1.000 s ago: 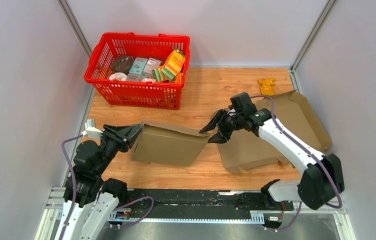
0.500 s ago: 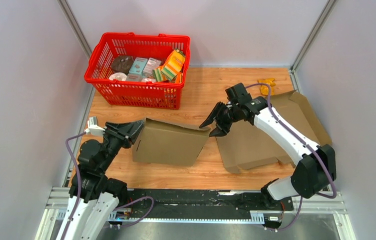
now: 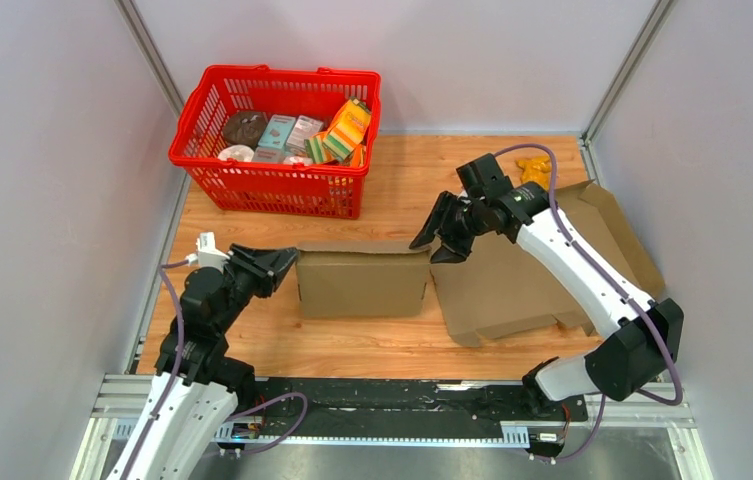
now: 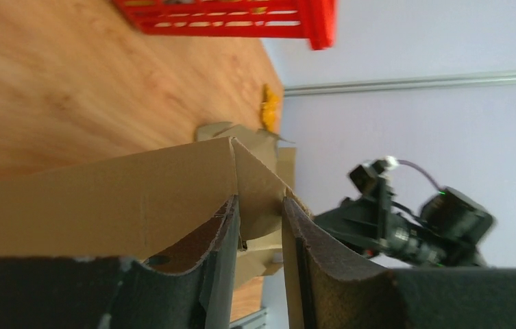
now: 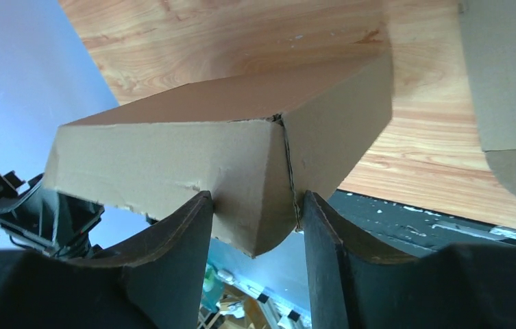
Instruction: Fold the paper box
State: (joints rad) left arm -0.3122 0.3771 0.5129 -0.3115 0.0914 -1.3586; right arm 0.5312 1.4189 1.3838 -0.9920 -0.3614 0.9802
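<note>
The brown paper box (image 3: 362,285) is held upright above the wooden table between my two grippers. My left gripper (image 3: 287,265) is at the box's left end. In the left wrist view its fingers (image 4: 224,236) stand close together around the end wall of the box (image 4: 138,199), so it is shut on it. My right gripper (image 3: 437,240) is at the box's upper right corner. In the right wrist view it (image 5: 255,212) is about half open, with the box's corner (image 5: 193,157) lying between the fingers.
A red basket (image 3: 252,190) holding several packets stands at the back left. A large flat cardboard sheet (image 3: 512,290) lies at the right under the right arm. A small yellow toy (image 3: 534,172) sits at the back right. Grey walls stand on both sides.
The box went from tilted and slanted to upright and square to the table edge, shifting right. My left gripper moved right with it. My right gripper moved slightly back and right.
</note>
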